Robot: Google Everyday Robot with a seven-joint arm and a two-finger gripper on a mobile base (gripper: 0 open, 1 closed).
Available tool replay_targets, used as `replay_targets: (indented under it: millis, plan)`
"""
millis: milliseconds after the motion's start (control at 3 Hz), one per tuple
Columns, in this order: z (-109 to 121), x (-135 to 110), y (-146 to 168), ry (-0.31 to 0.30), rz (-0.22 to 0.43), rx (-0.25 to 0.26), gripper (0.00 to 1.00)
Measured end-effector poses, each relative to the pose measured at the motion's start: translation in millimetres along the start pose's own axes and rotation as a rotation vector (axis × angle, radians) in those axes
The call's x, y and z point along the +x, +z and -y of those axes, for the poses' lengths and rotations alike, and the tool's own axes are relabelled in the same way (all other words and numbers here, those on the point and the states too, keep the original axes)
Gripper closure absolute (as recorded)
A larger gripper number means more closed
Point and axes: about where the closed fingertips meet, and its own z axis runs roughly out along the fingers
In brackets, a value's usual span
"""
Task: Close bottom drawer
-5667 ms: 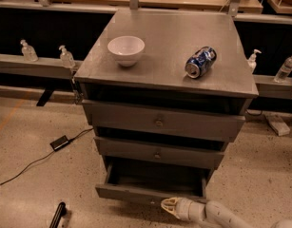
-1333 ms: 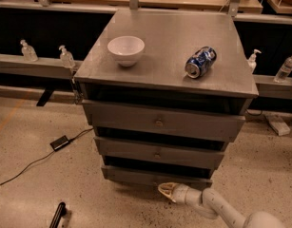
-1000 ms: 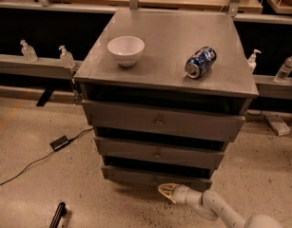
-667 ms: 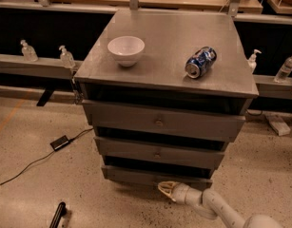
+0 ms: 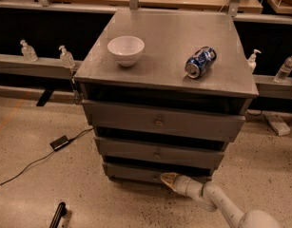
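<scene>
The grey cabinet [image 5: 174, 61] has three drawers. The bottom drawer [image 5: 133, 173] is the lowest and narrowest, and its plain grey front sits pushed in, nearly flush under the middle drawer [image 5: 157, 153]. My gripper [image 5: 167, 178] is low at the front of the cabinet, its yellowish tip pressed against the middle of the bottom drawer's front. The knob is just left of the tip. The white arm runs from it down to the lower right.
A white bowl [image 5: 126, 50] and a blue can [image 5: 200, 62] lying on its side rest on the cabinet top. A black cable with a small box [image 5: 59, 142] lies on the floor to the left. A dark object [image 5: 57, 214] lies at the bottom left. Bottles stand on side ledges.
Several seconds ago the bottom drawer stood pulled out; it is now pushed in. Over the last second the gripper has stayed at the drawer front and moved up a little.
</scene>
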Motion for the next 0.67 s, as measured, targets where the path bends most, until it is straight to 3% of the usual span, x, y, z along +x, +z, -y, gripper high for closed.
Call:
replay_targets:
  millis: [333, 667]
  plan:
    - [-3.3, 12.7, 9.2, 0.048, -0.01, -0.028, 1.0]
    - [-22.1, 21.2, -1.8, 0.053, 0.018, -0.065, 1.0]
